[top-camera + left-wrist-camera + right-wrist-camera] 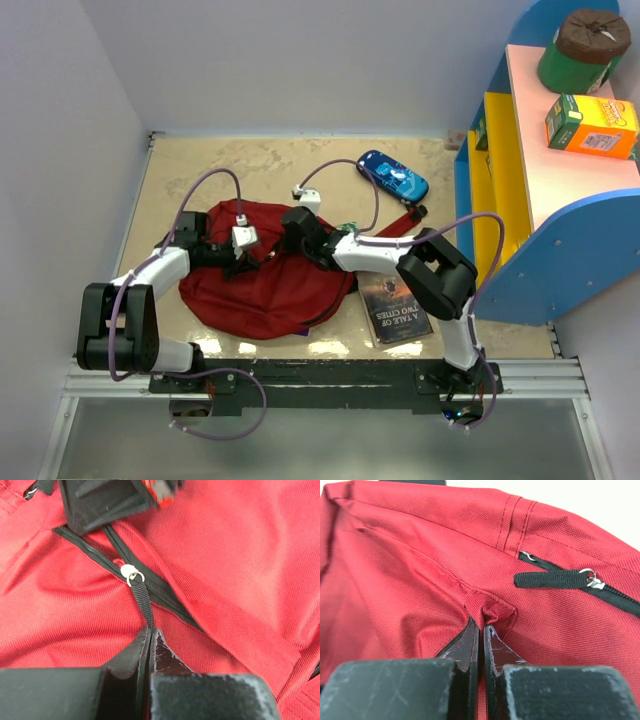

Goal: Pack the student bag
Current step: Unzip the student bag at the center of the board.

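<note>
The dark-red student bag point(265, 290) lies flat on the table between both arms. My left gripper point(240, 262) is over its upper left part. In the left wrist view it point(151, 632) is shut on the black zipper pull strap point(144, 597), which runs from a small silver ring on the black zipper point(100, 555). My right gripper point(300, 235) is at the bag's top middle. In the right wrist view it point(481, 627) is shut on a pinched fold of red bag fabric point(490, 607). Another black zipper pull point(555, 579) lies to its right.
A blue pencil case point(392, 176) lies at the back right. A dark book point(395, 305) lies right of the bag. A blue and yellow shelf unit point(540, 180) stands at the right with an orange box point(592, 124) and a green container point(580, 50).
</note>
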Motion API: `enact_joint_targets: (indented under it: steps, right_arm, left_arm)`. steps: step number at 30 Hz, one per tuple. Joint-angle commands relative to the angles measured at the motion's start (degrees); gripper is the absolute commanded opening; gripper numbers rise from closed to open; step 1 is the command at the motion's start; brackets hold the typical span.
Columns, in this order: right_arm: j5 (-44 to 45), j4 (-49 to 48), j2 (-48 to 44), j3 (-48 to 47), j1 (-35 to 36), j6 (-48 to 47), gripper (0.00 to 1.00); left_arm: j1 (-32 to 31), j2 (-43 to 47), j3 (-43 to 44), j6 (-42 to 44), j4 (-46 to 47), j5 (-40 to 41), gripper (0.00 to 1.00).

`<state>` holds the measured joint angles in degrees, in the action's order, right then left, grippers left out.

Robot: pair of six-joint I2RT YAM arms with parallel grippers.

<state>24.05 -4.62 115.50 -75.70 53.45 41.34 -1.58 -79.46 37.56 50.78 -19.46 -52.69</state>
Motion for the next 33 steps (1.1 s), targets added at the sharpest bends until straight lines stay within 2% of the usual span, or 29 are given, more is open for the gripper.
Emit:
enact_joint_targets:
  steps: [1, 8, 9, 10, 12, 14, 15, 16, 19, 21, 23, 28, 33]
  right_arm:
    - [-2.0, -5.5, -6.6, 4.1, -5.9, 0.4, 0.00]
    - [-8.2, -18.9, -9.9, 15.4, -6.2, 5.8, 0.00]
    - [-9.6, -20.3, -9.7, 17.1, -6.1, 5.7, 0.15]
    - [-10.4, -20.8, -9.2, 16.8, -6.0, 5.6, 0.26]
    - [-10.7, -17.6, -8.4, 14.6, -5.6, 5.2, 0.42]
    - [-11.0, -16.8, -8.7, 14.1, -5.4, 4.2, 0.51]
    - [-11.0, -16.4, -9.5, 13.2, -5.4, 3.7, 0.59]
    - [-10.5, -15.5, -10.1, 12.7, -5.4, 3.0, 0.62]
    - [-7.1, -14.4, -15.9, 14.3, -4.5, 1.6, 0.66]
    - [-3.9, -16.5, -19.2, 17.6, -0.4, -0.1, 0.70]
    - [1.8, -13.8, -20.9, 18.0, 5.7, -1.1, 0.71]
    - [7.7, -13.9, -19.1, 21.8, 17.6, 1.3, 0.72]
    - [12.1, -9.1, -13.2, 17.4, 21.7, 3.0, 0.71]
  left_arm:
    - [0.2, 1.1, -0.6, 3.6, -5.4, 0.3, 0.00]
    - [0.2, 0.8, -0.6, 4.1, -6.2, 0.0, 0.00]
    - [0.2, 0.8, -0.6, 4.2, -6.5, 0.0, 0.00]
    - [0.2, 1.1, -0.6, 4.1, -6.3, -0.1, 0.00]
    - [0.2, 1.5, -0.6, 3.2, -5.7, -0.2, 0.00]
    - [0.2, 2.2, 0.0, 1.2, -4.5, -0.8, 0.00]
    - [0.2, 2.3, 0.3, 0.5, -4.0, -1.2, 0.00]
    - [0.2, 2.3, 1.1, -0.3, -3.2, -2.0, 0.00]
    - [0.2, 1.5, 2.8, -7.0, 1.4, -3.3, 0.00]
    - [0.1, 0.6, 3.8, -9.6, 5.0, -3.6, 0.00]
    - [0.1, -0.8, 5.1, -12.9, 8.0, -3.7, 0.00]
    - [0.1, -2.7, 7.2, -15.5, 10.1, -3.4, 0.00]
    - [0.1, -3.2, 8.7, -13.4, 7.2, -3.1, 0.00]
